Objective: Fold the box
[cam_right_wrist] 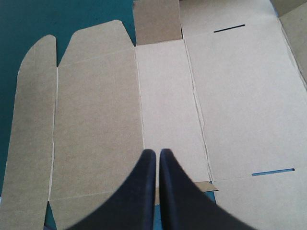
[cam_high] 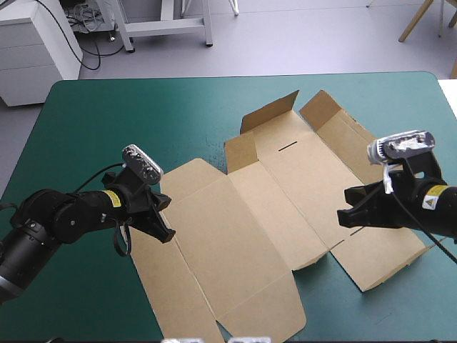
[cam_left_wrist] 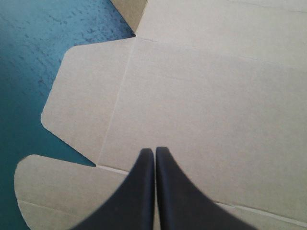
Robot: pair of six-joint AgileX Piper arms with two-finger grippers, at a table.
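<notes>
The brown box lies as a cut sheet, spread nearly flat across the middle of the teal-green table. At its far end a few flaps stand partly raised. My left gripper is shut and hovers over the sheet's left edge. In the left wrist view its tips point across a wide panel, with nothing held. My right gripper is also shut, high over the sheet's right side. In the right wrist view its tips point over the narrow middle panel.
Teal-green cover stretches to the left of and beyond the box. A thin slot is cut in the far panel. The sheet's near flaps reach close to the table's front edge.
</notes>
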